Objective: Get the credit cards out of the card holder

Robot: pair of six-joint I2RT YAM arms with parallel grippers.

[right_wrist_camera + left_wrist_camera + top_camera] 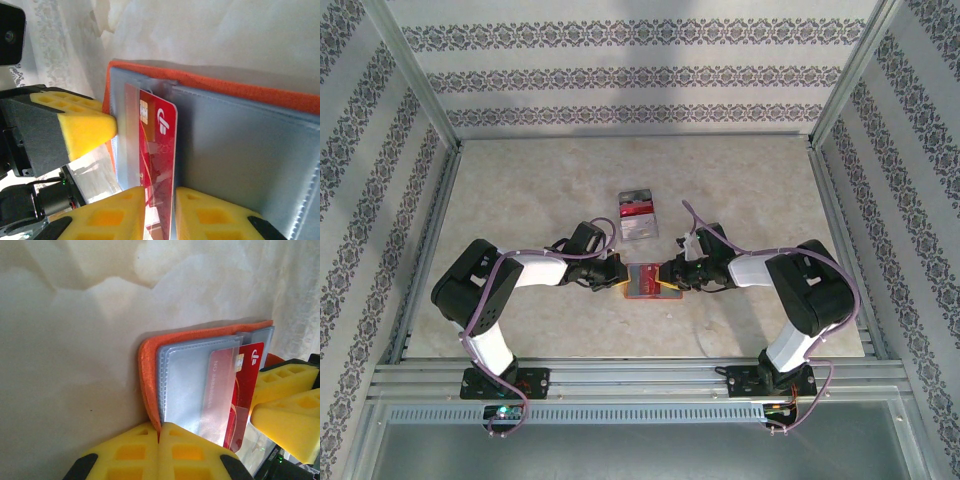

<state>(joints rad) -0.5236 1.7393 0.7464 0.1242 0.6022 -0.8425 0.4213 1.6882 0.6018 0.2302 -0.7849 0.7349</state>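
The orange card holder (642, 282) lies open on the table between both arms, its grey-blue inner side (240, 150) facing up. My left gripper (160, 432) is shut on the holder's orange edge (148, 370). A red credit card (157, 150) sticks partway out of a clear sleeve. My right gripper (160, 210) straddles this card's free end with its jaws slightly apart, a small gap showing beside the card. In the top view the left gripper (617, 275) and the right gripper (670, 277) meet at the holder from opposite sides.
A clear tray (637, 215) with red and pale contents sits just behind the holder. The right gripper's yellow fingers (285, 405) crowd the holder's far side in the left wrist view. Metal rails run along the table's sides and near edge.
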